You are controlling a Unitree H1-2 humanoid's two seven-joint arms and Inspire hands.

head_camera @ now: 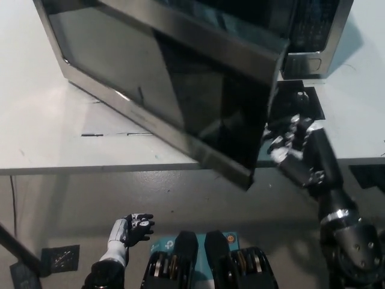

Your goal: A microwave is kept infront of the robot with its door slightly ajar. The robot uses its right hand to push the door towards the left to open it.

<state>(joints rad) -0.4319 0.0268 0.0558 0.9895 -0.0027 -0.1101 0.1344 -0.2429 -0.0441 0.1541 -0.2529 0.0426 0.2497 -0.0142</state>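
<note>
**Head view: door swung out, black hand at its free edge**

Head view looks steeply down on a stainless-steel microwave with a dark glass door point(180, 78) that sits on a pale white table point(60, 126) and fills the upper half of the frame. Its hinged door point(198, 108) stands swung outward, a long dark panel whose long axis runs diagonally from the upper left of the frame down to the lower right. The door's free edge ends right of centre, overhanging the table's front edge (the lowest corner hangs past it, over the floor). Behind that edge, at upper right, the oven's control panel point(310, 36) shows.

Just right of the free edge is the black right hand point(289, 144), fingers slightly curled and apart, closed on nothing. Whether they touch the door I cannot tell; they lie right beside its inner side. The forearm runs down to the lower right corner.

Bare tabletop lies at the left of the frame, beyond the door's outer face.

At lower left, well apart from the microwave, the white left hand point(135, 229) rests low, fingers loosely curled, holding nothing.
</note>
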